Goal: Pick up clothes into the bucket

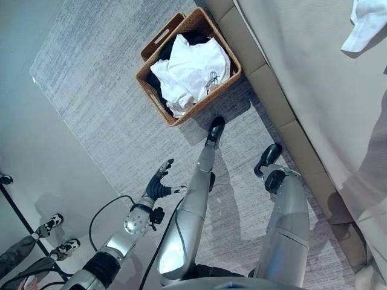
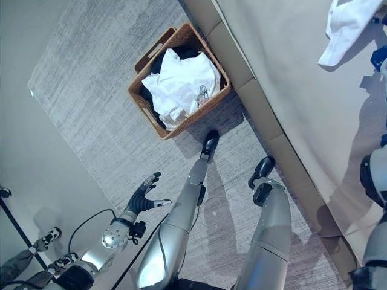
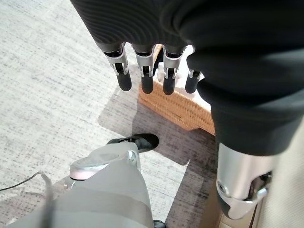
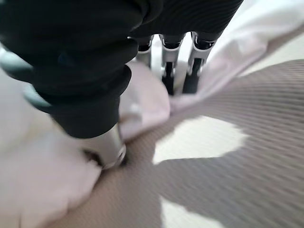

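A woven basket (image 1: pixel 154 99) stands on the grey rug, with white clothes (image 1: pixel 190 69) heaped over dark ones inside it. A white garment (image 2: pixel 347 24) lies on the beige bed (image 1: pixel 314 78) at the far right. In the right wrist view my right hand (image 4: pixel 168 66) is down on this white cloth (image 4: pixel 142 107); its fingers are straight with their tips on the cloth and its thumb presses into a fold. My left hand (image 1: pixel 158 184) hangs open and empty over the rug at the lower left, well short of the basket (image 3: pixel 180 111).
The bed's padded edge (image 1: pixel 284 115) runs diagonally beside the basket. A person's shoes (image 1: pixel 54 223) and a black stand leg (image 1: pixel 24 226) are on the pale floor at the lower left, beyond the rug's edge (image 1: pixel 36 78).
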Motion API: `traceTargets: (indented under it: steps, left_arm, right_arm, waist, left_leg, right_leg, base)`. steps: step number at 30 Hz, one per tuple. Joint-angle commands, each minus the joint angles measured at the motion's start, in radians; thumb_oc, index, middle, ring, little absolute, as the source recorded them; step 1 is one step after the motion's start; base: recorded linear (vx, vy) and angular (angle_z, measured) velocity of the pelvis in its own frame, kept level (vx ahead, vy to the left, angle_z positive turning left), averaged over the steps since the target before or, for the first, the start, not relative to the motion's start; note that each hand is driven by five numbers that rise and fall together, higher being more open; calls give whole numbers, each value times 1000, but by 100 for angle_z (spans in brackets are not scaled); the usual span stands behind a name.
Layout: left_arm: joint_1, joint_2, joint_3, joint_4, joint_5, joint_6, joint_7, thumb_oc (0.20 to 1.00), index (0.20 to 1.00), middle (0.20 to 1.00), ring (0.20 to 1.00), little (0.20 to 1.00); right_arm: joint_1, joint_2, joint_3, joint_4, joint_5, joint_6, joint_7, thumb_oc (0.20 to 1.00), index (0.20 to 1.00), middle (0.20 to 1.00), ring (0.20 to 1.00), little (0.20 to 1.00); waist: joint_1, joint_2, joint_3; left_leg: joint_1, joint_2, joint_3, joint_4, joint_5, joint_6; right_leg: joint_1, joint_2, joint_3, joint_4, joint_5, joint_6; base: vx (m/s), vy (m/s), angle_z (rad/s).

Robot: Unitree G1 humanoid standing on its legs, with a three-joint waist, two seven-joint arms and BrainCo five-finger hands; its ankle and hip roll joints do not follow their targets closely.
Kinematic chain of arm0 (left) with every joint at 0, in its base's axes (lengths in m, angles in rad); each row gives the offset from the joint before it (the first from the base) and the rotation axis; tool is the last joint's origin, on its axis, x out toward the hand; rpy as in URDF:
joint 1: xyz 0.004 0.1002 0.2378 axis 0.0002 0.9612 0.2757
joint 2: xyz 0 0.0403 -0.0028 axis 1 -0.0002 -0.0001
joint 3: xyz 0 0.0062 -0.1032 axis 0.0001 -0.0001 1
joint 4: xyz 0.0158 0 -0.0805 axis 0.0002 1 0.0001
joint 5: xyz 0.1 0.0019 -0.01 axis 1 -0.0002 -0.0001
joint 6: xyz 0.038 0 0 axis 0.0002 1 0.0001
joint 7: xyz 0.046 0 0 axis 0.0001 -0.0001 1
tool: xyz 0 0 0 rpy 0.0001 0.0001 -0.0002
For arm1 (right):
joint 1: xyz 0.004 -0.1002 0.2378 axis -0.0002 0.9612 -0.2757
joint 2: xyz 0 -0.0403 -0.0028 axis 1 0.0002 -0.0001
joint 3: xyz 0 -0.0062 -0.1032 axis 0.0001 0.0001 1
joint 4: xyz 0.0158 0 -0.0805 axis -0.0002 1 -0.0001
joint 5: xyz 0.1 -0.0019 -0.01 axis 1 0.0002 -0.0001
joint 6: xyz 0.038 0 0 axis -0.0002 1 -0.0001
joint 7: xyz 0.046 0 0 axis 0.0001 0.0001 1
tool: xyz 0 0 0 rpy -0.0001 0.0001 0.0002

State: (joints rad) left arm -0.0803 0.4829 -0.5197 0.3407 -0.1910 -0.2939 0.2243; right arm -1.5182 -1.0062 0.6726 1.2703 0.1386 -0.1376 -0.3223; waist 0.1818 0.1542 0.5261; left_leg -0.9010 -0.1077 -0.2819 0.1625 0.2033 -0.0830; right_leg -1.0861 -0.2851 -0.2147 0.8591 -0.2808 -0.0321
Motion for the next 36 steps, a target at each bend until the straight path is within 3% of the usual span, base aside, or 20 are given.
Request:
traceTargets:
  steps: [1, 14, 19, 20, 24, 28, 32, 36]
  left_arm:
    - [2, 27, 13, 7, -39, -31, -4, 1000, 1000, 1000, 1000, 1000]
    - [-34, 70, 56, 51, -20, -46, -2, 1000, 1000, 1000, 1000, 1000]
    - [-50, 91, 82, 59, -17, -52, -9, 1000, 1000, 1000, 1000, 1000]
    - [-64, 98, 87, 58, -16, -53, -13, 1000, 1000, 1000, 1000, 1000]
    - [-77, 119, 103, 29, -23, -62, -24, 1000, 1000, 1000, 1000, 1000]
    - [-104, 139, 160, -50, -67, -74, -36, 1000, 1000, 1000, 1000, 1000]
    - [-100, 127, 192, -93, -76, -71, -33, 1000, 1000, 1000, 1000, 1000]
    - [-56, 128, 207, -132, -75, -66, -53, 1000, 1000, 1000, 1000, 1000]
  right_arm:
    - [30, -23, 67, -79, 46, -70, 54, 200, 200, 200, 200, 200]
    - [116, 17, 117, -287, 148, -115, 137, 200, 200, 200, 200, 200]
    - [139, -7, 107, -425, 185, -137, 137, 200, 200, 200, 200, 200]
    - [137, -15, 99, -443, 189, -139, 139, 200, 200, 200, 200, 200]
    - [161, -29, 66, -467, 176, -137, 117, 200, 200, 200, 200, 200]
    - [221, -29, -61, -484, 140, -115, 51, 200, 200, 200, 200, 200]
    - [300, -6, -192, -506, 116, -103, -18, 200, 200, 200, 200, 200]
    - [350, 5, -248, -528, 84, -93, -40, 200, 200, 200, 200, 200]
  waist:
    - [5, -2, -6]
    - [-38, -105, -6]
    - [-71, -145, -6]
    - [-77, -147, -6]
    - [-95, -158, -6]
    - [-131, -171, -18]
    - [-153, -175, -91]
    - [-162, -176, -143]
  left_leg:
    - [43, -22, 3, 42, -85, 51]
    - [68, -12, 77, 177, -173, 48]
    - [182, -3, 146, 230, -239, 58]
    - [187, -1, 159, 224, -214, 62]
    - [297, 2, 192, 220, -239, 71]
    - [481, 6, 229, 181, -271, 87]
    - [574, 5, 241, 137, -287, 91]
    - [622, 5, 245, 103, -289, 94]
  right_leg:
    - [45, 10, 59, -95, 51, 107]
    - [145, 51, 86, -188, 126, 111]
    - [286, 74, 137, -252, 157, 120]
    - [296, 75, 136, -278, 196, 115]
    - [409, 86, 161, -336, 213, 122]
    - [589, 93, 188, -434, 246, 143]
    - [690, 89, 193, -507, 265, 156]
    - [741, 86, 198, -554, 281, 163]
  base:
    - [0, 0, 0]
    - [-12, 51, -7]
    - [-30, 147, -43]
    - [-74, 180, -40]
    - [5, 151, -36]
    - [69, 116, -39]
    - [129, 74, -23]
    - [106, 47, -14]
